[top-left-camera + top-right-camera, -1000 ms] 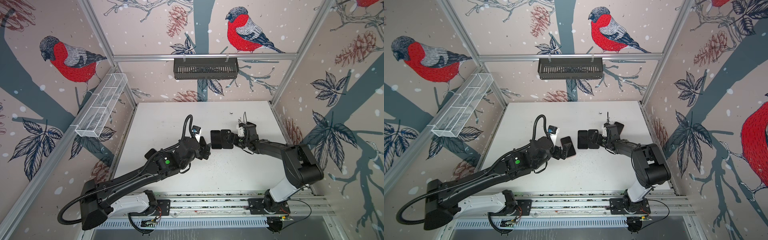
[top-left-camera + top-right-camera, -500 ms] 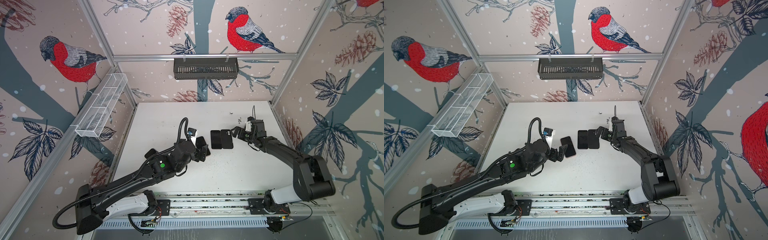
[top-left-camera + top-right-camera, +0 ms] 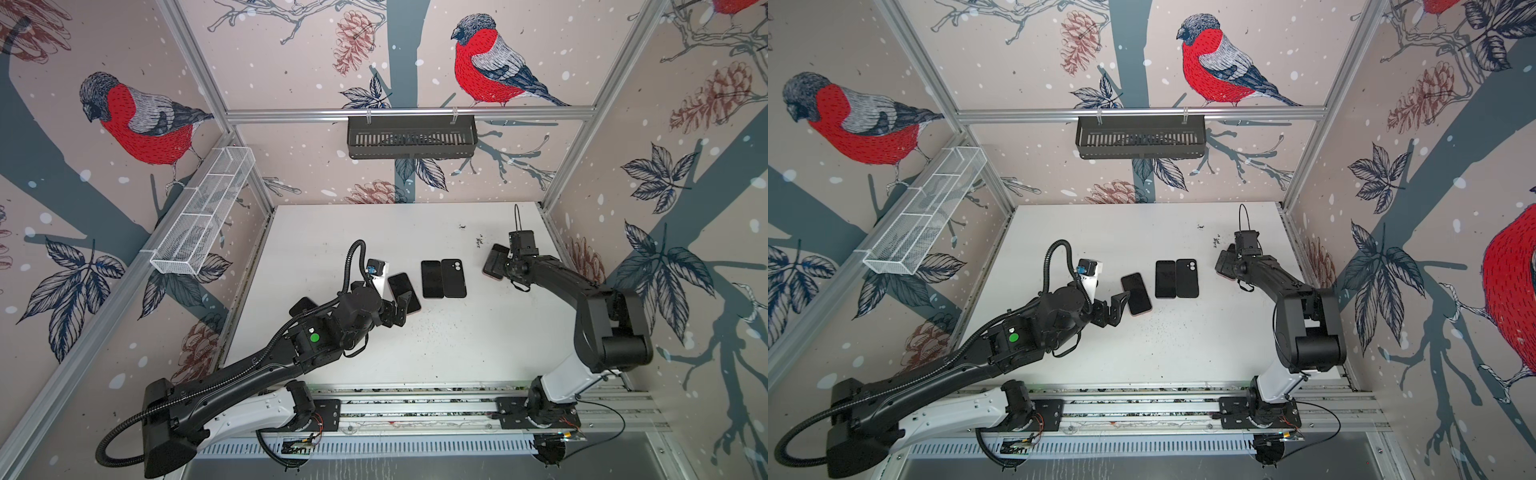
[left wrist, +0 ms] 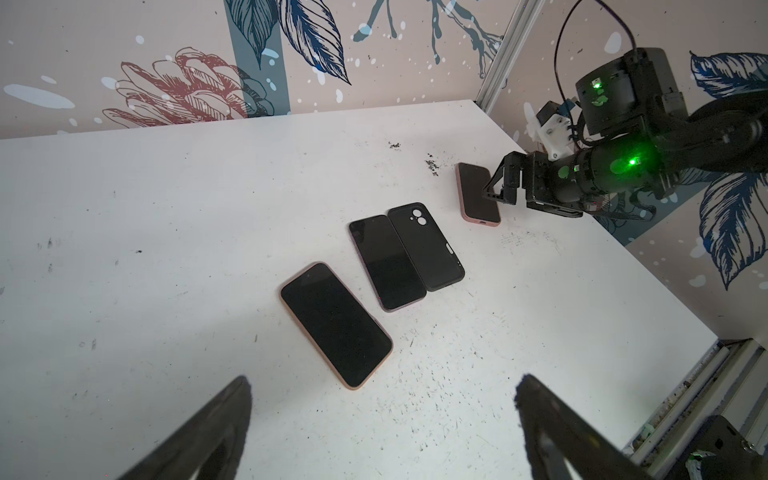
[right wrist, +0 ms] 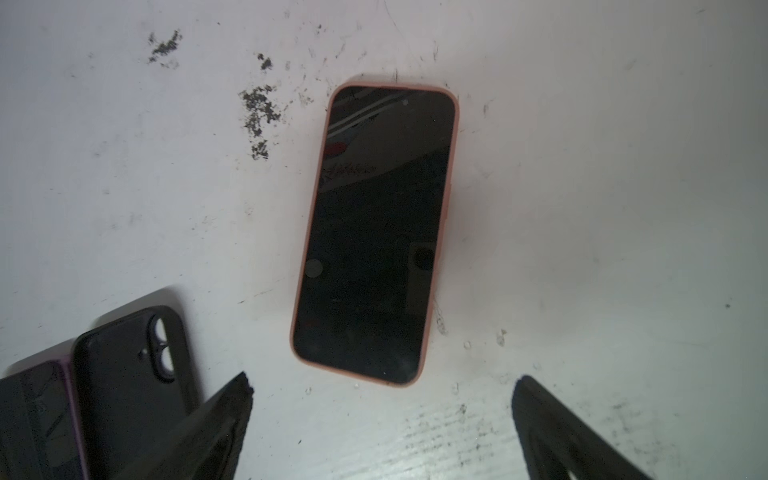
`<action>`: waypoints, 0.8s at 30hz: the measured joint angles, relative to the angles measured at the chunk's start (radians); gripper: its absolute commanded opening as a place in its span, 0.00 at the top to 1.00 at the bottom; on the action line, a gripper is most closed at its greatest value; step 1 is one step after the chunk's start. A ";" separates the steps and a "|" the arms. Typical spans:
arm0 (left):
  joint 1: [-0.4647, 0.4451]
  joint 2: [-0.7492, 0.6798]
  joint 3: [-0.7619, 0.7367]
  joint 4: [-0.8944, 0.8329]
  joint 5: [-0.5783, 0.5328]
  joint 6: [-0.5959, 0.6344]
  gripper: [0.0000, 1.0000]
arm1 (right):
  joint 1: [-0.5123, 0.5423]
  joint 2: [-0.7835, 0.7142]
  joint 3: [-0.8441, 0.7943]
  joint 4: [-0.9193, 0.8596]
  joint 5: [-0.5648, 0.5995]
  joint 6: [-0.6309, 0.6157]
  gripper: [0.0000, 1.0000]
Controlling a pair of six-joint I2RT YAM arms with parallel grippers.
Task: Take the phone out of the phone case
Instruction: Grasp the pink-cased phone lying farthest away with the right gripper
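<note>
Phone point(image 3: 431, 279) lies bare at table point(image 3: 457, 353) centre, touching empty black case point(image 3: 454, 277), apparently already freed. Left gripper point(image 4: 384, 379), spread, empty, hangs beside pink-cased phone point(image 4: 334, 324); right gripper point(image 5: 384, 380), also spread, hovers above second pink-cased phone point(image 5: 374, 232), poised for next grab.

Walls point(image 3: 291, 75): bullfinch + pinecone print, alu frame.
Counter point(image 3: 374, 232): white, scuffed, dark specks.
Black basket point(image 3: 411, 137): back wall, above counter.
Wire basket point(image 3: 203, 216): wall left of counter.
</note>
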 measured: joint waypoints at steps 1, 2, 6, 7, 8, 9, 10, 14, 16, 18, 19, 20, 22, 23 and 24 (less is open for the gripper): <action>0.000 0.000 -0.003 0.000 0.001 0.000 0.02 | 0.001 0.022 0.015 -0.004 0.002 0.000 0.00; 0.000 0.000 -0.005 0.000 0.003 0.000 0.02 | 0.003 0.048 0.034 -0.009 0.007 0.000 0.01; 0.000 -0.002 -0.021 0.003 0.006 -0.006 0.02 | 0.011 0.118 0.086 -0.015 0.025 0.001 0.00; 0.000 -0.003 -0.026 0.003 0.006 -0.007 0.02 | 0.012 0.129 0.095 -0.021 0.029 0.001 0.00; 0.000 -0.004 -0.032 0.005 0.006 -0.010 0.02 | 0.014 0.140 0.105 -0.023 0.034 0.001 0.00; 0.000 -0.005 -0.039 0.008 0.006 -0.013 0.02 | 0.016 0.151 0.114 -0.022 0.040 0.001 0.00; 0.000 -0.005 -0.043 0.009 0.007 -0.014 0.02 | 0.018 0.161 0.123 -0.025 0.043 0.002 0.00; 0.000 -0.005 -0.056 0.019 0.012 -0.016 0.02 | 0.019 0.207 0.165 -0.039 0.051 0.002 0.00; 0.000 -0.005 -0.061 0.023 0.013 -0.018 0.02 | 0.022 0.226 0.182 -0.050 0.060 0.002 0.00; 0.000 -0.005 -0.065 0.025 0.014 -0.018 0.02 | 0.024 0.244 0.198 -0.058 0.067 0.000 0.00; 0.000 -0.005 -0.066 0.027 0.014 -0.019 0.02 | 0.024 0.250 0.203 -0.059 0.070 0.000 0.00; 0.000 -0.005 -0.068 0.029 0.014 -0.021 0.02 | 0.024 0.257 0.205 -0.061 0.071 0.000 0.00; 0.000 -0.003 -0.071 0.030 0.018 -0.021 0.02 | 0.024 0.267 0.208 -0.067 0.077 -0.003 0.01; 0.000 -0.001 -0.072 0.030 0.023 -0.022 0.02 | 0.024 0.270 0.210 -0.068 0.079 -0.004 0.01; 0.000 0.001 -0.072 0.034 0.026 -0.022 0.02 | 0.024 0.272 0.211 -0.068 0.082 -0.005 0.01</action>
